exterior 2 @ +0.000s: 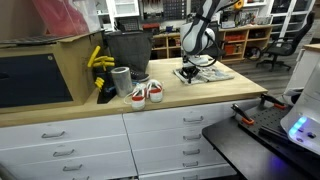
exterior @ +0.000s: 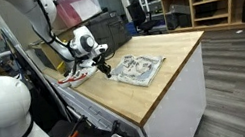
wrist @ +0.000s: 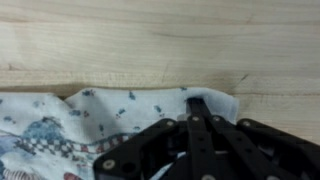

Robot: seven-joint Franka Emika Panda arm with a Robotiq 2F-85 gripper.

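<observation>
A patterned white cloth (exterior: 138, 69) (exterior 2: 212, 72) lies crumpled on the wooden countertop (exterior: 171, 85). My gripper (exterior: 105, 69) (exterior 2: 190, 70) is down at the cloth's edge, on the side nearest the arm. In the wrist view the black fingers meet at the gripper (wrist: 198, 104), pressed together on a bunched corner of the cloth (wrist: 60, 125). No gap shows between the fingers. Bare wood lies just beyond the cloth's edge. The gripper's linkage hides the cloth beneath it.
Along the counter from the cloth stand a pair of small red-and-white shoes (exterior 2: 146, 93), a grey cup (exterior 2: 121, 80), a black bin (exterior 2: 127, 50) and a cardboard box (exterior 2: 40, 70). The counter's front edge (exterior 2: 180, 105) runs above white drawers.
</observation>
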